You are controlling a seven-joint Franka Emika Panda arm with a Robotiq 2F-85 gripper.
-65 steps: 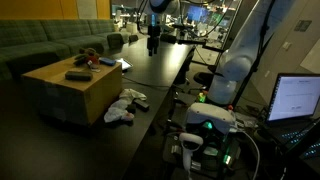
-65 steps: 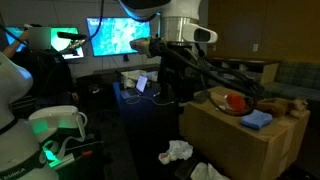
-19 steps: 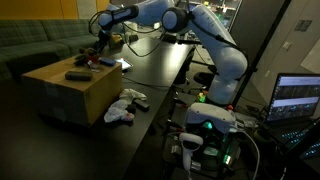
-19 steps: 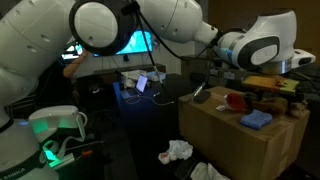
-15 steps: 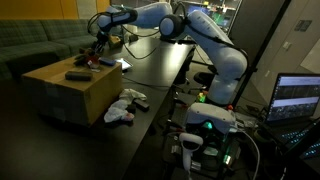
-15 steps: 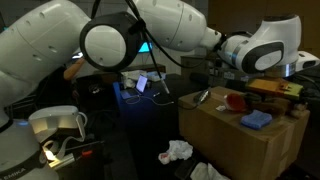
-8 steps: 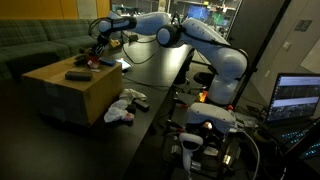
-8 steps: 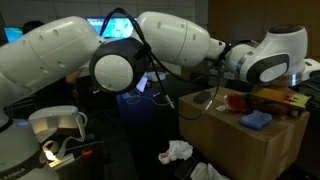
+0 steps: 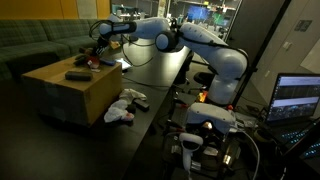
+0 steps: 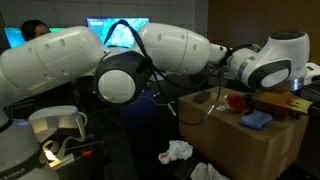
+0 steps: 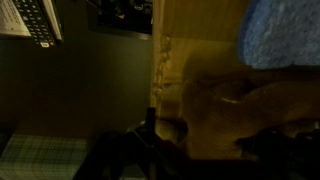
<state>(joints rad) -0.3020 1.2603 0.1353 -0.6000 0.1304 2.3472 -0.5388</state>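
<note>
Hand (image 9: 97, 50): low over brown plush toy (image 11: 235, 100) on surface (image 9: 60, 82), blue cloth (image 10: 257, 119) beside. Finger spread: mostly open; whether moving, cannot tell, too dark. Contact unclear.

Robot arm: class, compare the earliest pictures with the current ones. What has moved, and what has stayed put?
The arm swung from upright at the back, down and out over the cardboard box. Its gripper now hangs low at the far end, near the red object. No grip or release is visible. The remote, blue cloth and white cloth on the table stayed put.
</note>
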